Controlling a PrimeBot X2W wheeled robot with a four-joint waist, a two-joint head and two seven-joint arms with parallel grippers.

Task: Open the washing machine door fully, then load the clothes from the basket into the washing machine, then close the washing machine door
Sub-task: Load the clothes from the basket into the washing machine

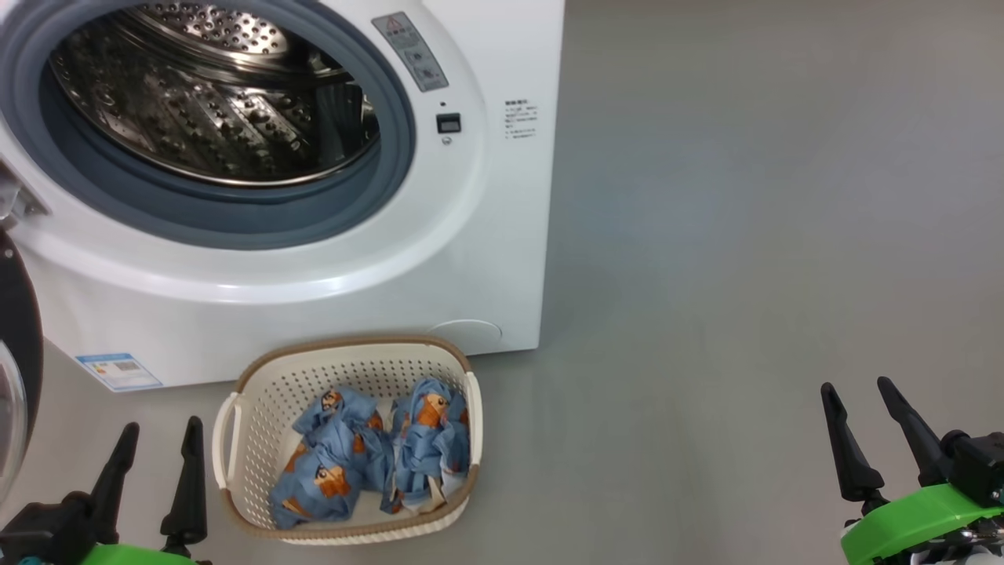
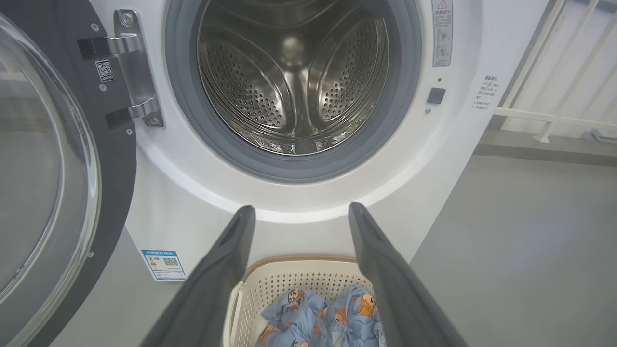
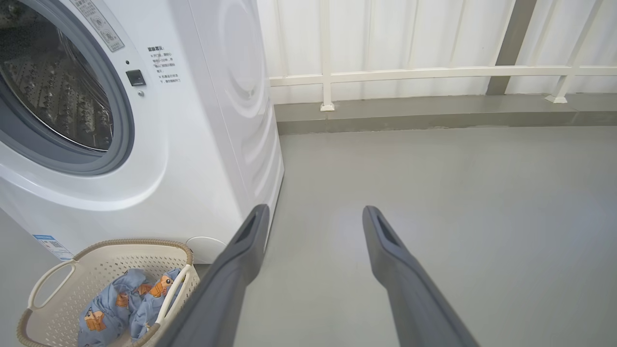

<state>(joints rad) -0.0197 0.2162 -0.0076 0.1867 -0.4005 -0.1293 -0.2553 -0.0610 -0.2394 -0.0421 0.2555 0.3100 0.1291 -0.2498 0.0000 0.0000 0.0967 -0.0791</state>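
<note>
Beside left jaws, clothes [image 1: 339, 463] in basket [image 1: 282, 391], untouched

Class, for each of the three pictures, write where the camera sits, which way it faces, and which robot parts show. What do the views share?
Head view: up high, looking down at washer, basket; left pincer, right pincer open.
Left wrist view: left arm, facing into drum, door open beside it; own fingers.
Right wrist view: right arm, facing washer's side, floor, railing; own fingers.
Shared: all show basket with clothes.
</note>
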